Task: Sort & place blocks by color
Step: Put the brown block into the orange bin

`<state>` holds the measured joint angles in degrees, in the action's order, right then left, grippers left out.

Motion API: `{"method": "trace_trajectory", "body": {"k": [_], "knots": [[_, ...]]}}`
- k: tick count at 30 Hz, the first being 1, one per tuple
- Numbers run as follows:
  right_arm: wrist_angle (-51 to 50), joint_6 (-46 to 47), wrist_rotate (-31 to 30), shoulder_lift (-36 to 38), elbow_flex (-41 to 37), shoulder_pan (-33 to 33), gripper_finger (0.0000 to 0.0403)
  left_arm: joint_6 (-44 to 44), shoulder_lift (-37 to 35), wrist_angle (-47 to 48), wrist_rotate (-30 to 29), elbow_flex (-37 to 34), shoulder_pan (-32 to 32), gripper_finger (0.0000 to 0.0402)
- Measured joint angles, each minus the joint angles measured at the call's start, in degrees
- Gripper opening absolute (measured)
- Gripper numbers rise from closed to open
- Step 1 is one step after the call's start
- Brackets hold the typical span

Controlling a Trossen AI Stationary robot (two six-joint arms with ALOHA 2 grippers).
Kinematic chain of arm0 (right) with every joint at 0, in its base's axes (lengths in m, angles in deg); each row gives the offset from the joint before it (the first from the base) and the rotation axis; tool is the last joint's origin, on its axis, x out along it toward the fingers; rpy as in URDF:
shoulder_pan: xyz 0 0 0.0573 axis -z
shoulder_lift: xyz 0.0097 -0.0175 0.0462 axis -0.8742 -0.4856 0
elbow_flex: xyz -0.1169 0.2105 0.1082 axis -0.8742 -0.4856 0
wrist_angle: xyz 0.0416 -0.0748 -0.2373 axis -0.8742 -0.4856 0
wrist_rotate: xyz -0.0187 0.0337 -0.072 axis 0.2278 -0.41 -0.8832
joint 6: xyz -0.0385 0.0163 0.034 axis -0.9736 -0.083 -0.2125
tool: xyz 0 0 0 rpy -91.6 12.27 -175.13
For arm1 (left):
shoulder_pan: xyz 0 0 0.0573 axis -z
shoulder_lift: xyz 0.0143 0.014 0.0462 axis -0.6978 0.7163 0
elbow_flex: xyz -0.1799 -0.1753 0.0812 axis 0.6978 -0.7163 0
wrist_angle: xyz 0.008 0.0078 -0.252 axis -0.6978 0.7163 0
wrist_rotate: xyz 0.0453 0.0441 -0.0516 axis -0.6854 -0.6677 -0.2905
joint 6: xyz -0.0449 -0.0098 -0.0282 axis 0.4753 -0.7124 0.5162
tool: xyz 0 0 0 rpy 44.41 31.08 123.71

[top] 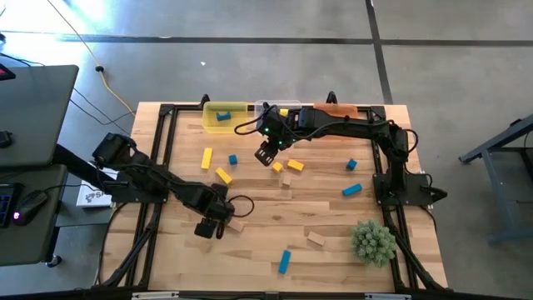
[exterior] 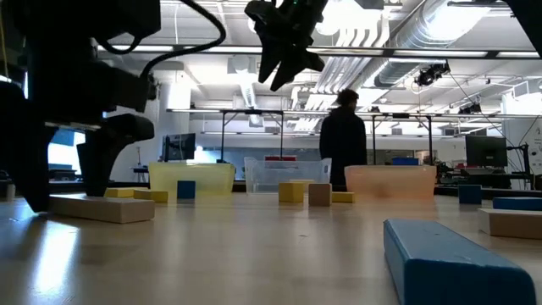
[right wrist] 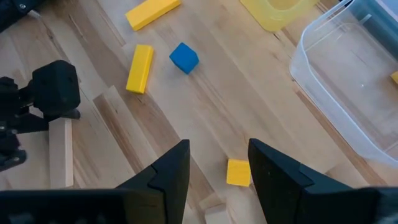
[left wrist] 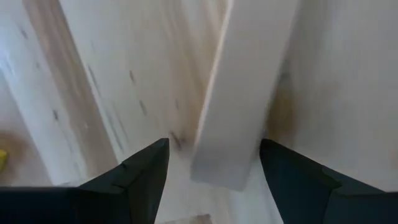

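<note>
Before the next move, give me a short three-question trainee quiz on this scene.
1. True or false: the left gripper is open around a tan bar.
2. What lies in the yellow bin? A) a blue block B) the plant ball C) nothing
3. Fill in: the right gripper hangs empty over a small ___ cube.

Key: 1 true; 2 A, a blue block; 3 yellow.

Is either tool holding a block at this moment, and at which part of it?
Nothing is held. The left tool is open around one end of a tan bar lying on the table. The right tool is open and empty above it.
</note>
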<state>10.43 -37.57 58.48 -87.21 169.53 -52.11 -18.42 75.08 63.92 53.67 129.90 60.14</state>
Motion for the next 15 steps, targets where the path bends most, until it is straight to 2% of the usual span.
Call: {"method": "trace_trajectory", "body": {"k": [6,15], "knots": [[-0.17,0.02,0.00,0.00,0.00,-0.16,0.0151,-0.01,1.71,-0.04,-0.35,0.26,0.04,0.0226],[-0.33,1.29,0.00,0.00,0.00,-0.26,0.0151,-1.55,1.62,-0.74,0.94,0.12,0.05,0.0115]]}}
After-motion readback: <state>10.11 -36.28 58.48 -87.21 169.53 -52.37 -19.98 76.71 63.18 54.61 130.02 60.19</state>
